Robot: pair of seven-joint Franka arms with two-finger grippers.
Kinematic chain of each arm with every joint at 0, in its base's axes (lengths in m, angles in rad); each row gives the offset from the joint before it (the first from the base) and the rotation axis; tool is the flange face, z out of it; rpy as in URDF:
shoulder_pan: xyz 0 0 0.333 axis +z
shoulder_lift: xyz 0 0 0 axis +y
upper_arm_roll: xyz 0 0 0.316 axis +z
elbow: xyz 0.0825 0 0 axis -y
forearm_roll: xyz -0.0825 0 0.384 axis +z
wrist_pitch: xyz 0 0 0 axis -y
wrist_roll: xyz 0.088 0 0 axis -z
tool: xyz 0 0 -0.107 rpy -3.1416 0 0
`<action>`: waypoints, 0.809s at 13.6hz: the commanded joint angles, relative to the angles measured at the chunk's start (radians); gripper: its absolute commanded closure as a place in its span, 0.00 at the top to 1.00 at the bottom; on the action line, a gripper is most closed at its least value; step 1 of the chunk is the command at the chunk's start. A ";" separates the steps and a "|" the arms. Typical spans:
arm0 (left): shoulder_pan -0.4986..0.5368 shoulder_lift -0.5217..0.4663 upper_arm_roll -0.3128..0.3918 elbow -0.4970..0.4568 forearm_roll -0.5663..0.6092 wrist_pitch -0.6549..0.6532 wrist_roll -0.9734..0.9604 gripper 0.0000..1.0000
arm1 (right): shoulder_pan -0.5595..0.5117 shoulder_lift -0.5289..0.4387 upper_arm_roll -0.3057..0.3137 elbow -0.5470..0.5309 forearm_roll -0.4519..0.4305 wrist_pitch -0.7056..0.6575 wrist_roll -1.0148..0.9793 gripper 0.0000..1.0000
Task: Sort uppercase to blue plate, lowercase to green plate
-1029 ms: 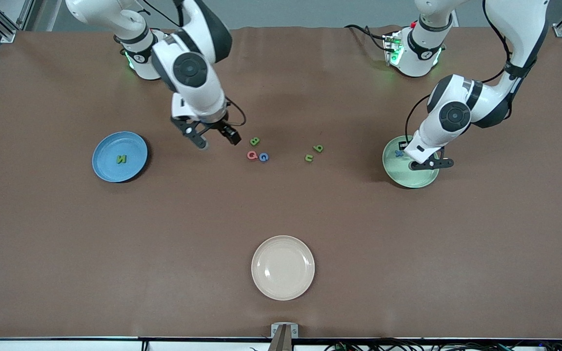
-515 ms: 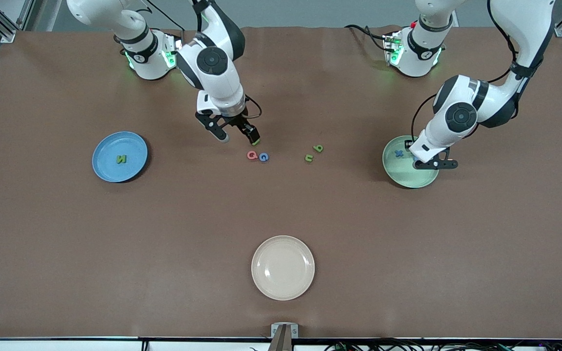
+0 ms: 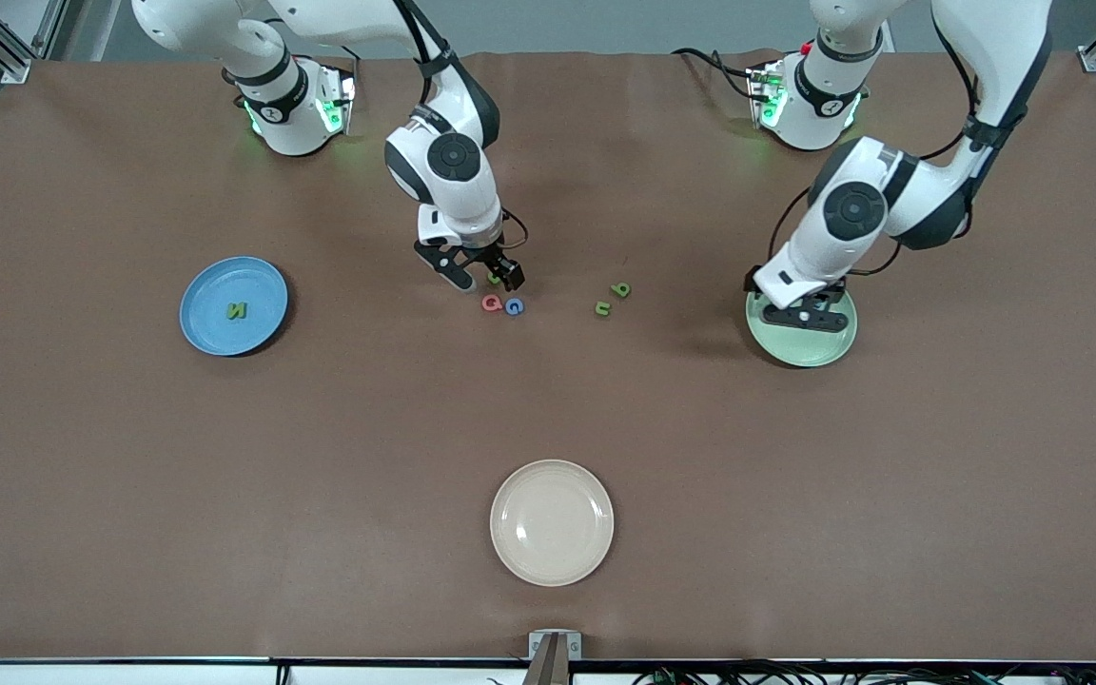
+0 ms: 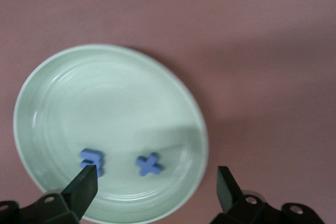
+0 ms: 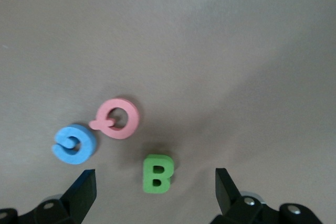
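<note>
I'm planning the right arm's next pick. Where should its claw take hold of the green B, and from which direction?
Come straight down: the green B lies flat on the table, between the open right claw's fingers. Pinch across its narrow width, on the outer edges. The red Q and blue G lie apart from it, probably leaving finger room.

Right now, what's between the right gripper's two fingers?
The green B lies on the table between the open fingers of the right gripper, untouched, as the right wrist view shows.

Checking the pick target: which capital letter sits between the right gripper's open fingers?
The green B, under the right gripper; the red Q and blue G lie outside.
</note>
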 commanded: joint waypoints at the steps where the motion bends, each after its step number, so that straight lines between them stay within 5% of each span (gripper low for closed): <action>1: -0.016 0.064 -0.091 0.078 0.016 -0.008 -0.089 1.00 | 0.033 0.001 -0.011 0.003 0.007 -0.011 0.013 0.97; 9: -0.301 0.268 -0.083 0.273 0.019 -0.013 -0.413 1.00 | 0.046 0.036 -0.017 0.006 -0.007 -0.006 0.009 0.94; 11: -0.450 0.302 0.045 0.322 0.075 -0.014 -0.481 0.99 | 0.045 0.036 -0.020 0.009 -0.007 -0.006 0.009 0.93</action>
